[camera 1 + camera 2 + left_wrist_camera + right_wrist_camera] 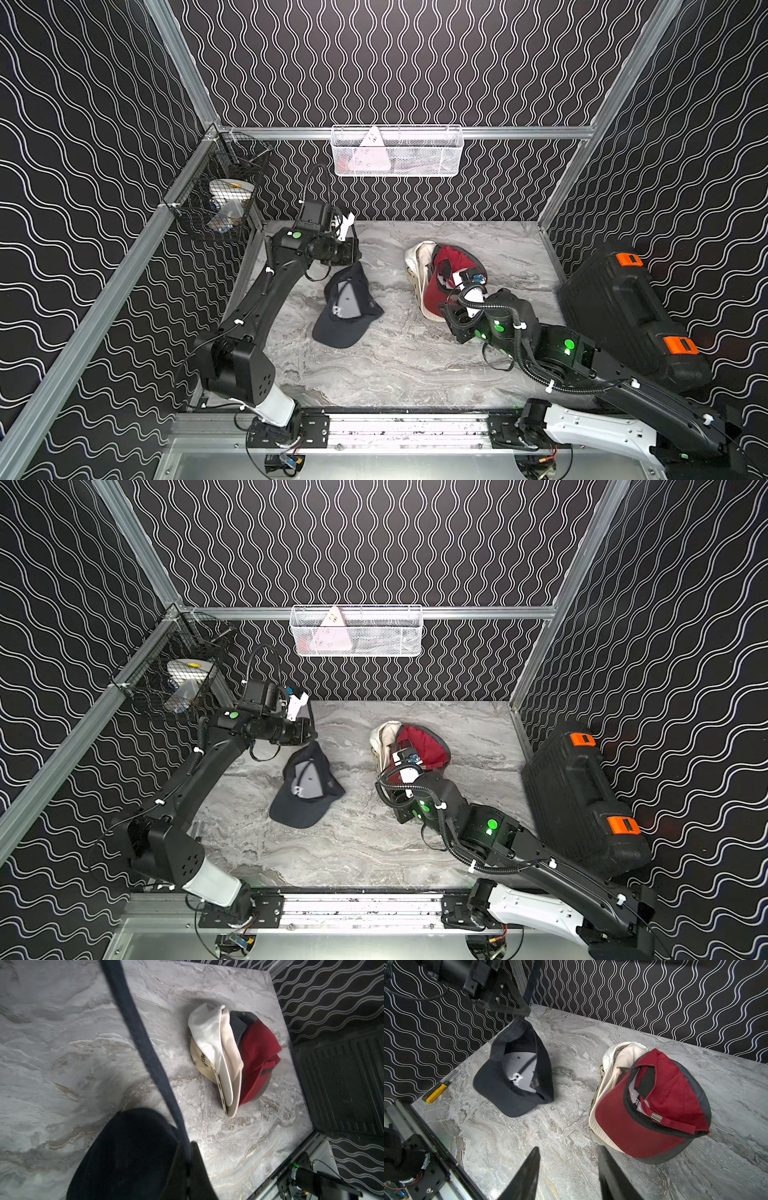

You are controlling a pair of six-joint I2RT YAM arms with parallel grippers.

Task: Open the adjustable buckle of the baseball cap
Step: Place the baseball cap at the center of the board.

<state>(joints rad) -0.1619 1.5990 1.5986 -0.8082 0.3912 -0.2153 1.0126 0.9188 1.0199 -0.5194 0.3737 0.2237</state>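
Clamping the strap (145, 1047) of the navy cap (517, 1093) at upper left of the right wrist view, the left gripper (523, 1014) holds the cap up by it, the strap already out of its buckle; right gripper (569, 1148) stands parted, empty.

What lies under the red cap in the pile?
A cream cap lies under the red cap, with a white cap nested against it. Most of both is covered, so whether another cap lies below cannot be told.
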